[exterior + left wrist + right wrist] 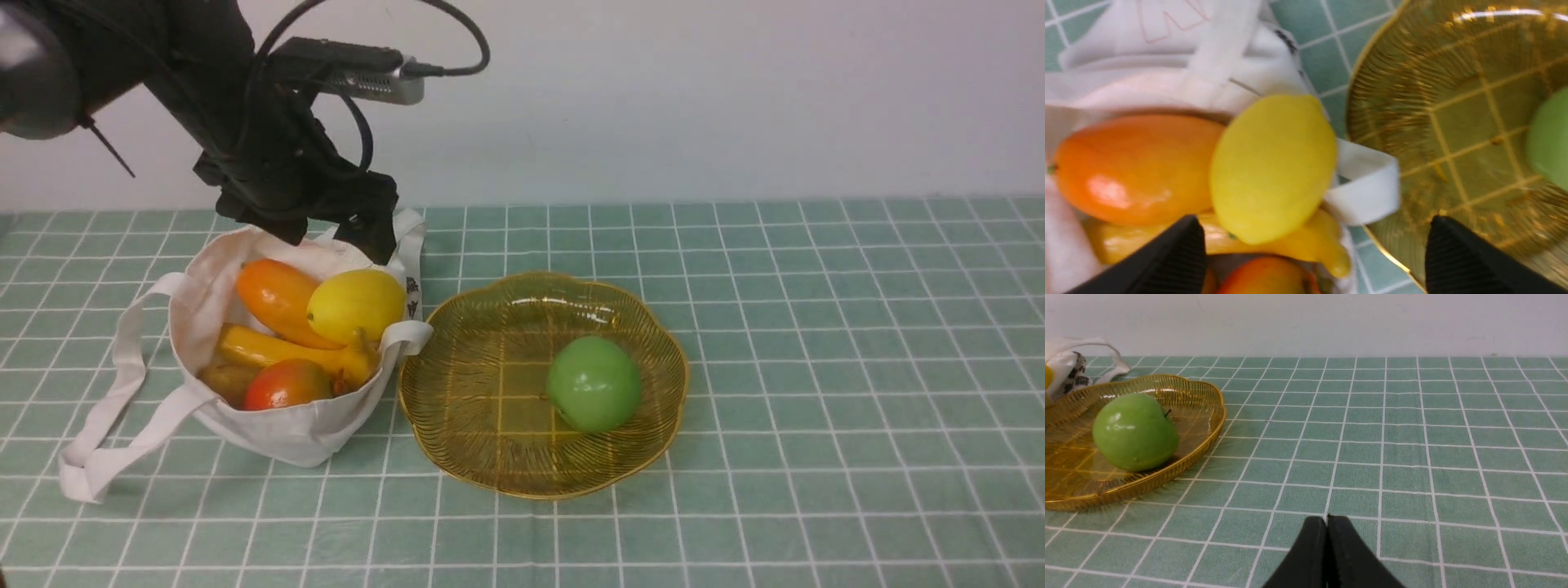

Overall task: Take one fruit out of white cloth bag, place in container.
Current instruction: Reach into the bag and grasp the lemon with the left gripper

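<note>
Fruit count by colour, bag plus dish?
Yellow: 2, lemon and banana, in the white cloth bag
Orange: 1, long fruit, in the bag
Red-orange: 1, round fruit, in the bag
Brown: 1, partly hidden piece, in the bag
Green: 1, apple, in the amber dish
Total: 6

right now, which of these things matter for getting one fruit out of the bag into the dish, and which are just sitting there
Part of the job:
lemon
white cloth bag
amber dish
left hand, open over the bag

Just lying about:
green apple, in the dish
orange mango-like fruit, in the bag
banana, in the bag
reddish fruit, in the bag
</note>
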